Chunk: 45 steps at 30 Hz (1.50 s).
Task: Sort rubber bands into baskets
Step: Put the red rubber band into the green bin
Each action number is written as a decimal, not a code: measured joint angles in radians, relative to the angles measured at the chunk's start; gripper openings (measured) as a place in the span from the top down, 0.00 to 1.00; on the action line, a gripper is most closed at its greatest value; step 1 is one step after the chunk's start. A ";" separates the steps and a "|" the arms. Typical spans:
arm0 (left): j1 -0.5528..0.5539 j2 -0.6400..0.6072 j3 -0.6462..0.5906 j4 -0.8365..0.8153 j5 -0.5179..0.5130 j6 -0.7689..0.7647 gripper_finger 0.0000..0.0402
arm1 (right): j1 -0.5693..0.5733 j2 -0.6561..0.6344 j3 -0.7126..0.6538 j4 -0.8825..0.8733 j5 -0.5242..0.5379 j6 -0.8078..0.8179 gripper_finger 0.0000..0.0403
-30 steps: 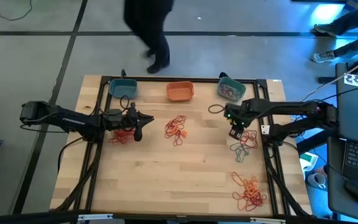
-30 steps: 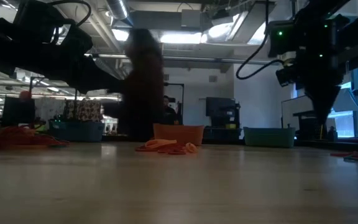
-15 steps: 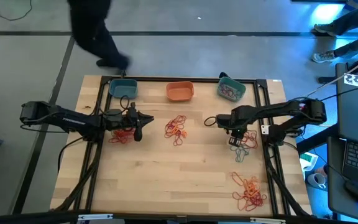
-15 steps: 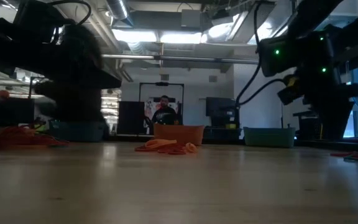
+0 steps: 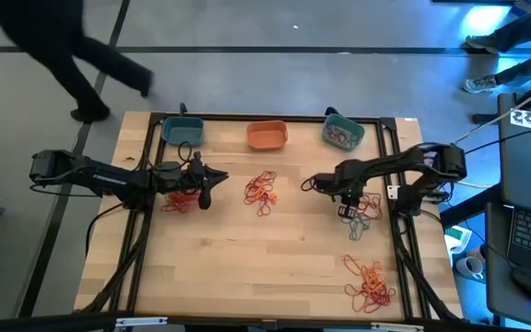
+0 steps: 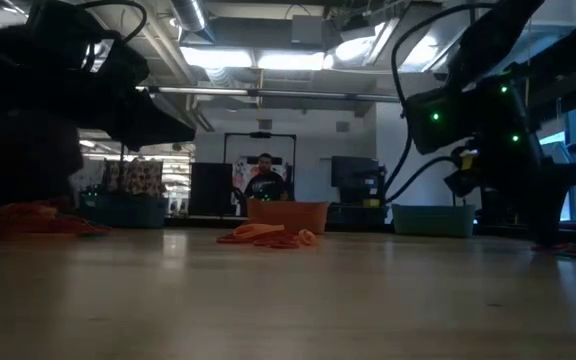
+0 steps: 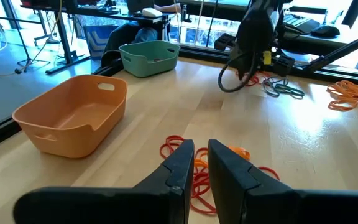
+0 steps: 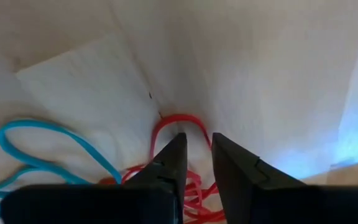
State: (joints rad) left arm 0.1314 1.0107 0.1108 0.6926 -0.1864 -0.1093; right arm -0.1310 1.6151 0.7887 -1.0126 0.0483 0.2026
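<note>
My right gripper (image 5: 348,201) points down at the table's right side, over a pile of grey-teal and red rubber bands (image 5: 359,219). In its wrist view its fingers (image 8: 196,142) stand a little apart, right above a red band's loop (image 8: 178,121); I cannot tell whether they touch it. My left gripper (image 5: 204,195) waits shut at the left, beside a red pile (image 5: 181,202). Two teal-blue baskets (image 5: 182,131) (image 5: 343,133) and an orange basket (image 5: 267,136) stand along the far edge. The right teal-blue one holds bands.
A red and orange pile (image 5: 261,191) lies at mid-table and an orange pile (image 5: 371,282) at the near right. A dark cable loop on my right arm hangs near the right basket. Black frame rails (image 5: 146,212) run down both table sides. A person (image 5: 63,55) walks beyond the far edge.
My right gripper has gone down toward the table and a little toward its near edge, down to the grey-teal and red pile. The person beyond the far edge has walked toward the left.
</note>
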 joint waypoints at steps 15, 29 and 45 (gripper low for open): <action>0.000 0.000 0.000 0.000 0.000 0.000 0.89 | 0.001 0.038 0.018 0.012 0.049 -0.131 0.98; 0.000 0.000 0.000 0.000 0.000 0.000 0.89 | -0.001 -0.180 0.104 -0.005 0.285 -0.136 0.99; 0.000 0.000 0.000 0.001 0.000 0.004 0.89 | -0.128 -0.400 0.142 0.075 0.673 -0.196 0.98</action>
State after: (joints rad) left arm 0.1314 1.0105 0.1112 0.6932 -0.1865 -0.1051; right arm -0.2594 1.2146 0.9302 -0.9374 0.7213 0.0065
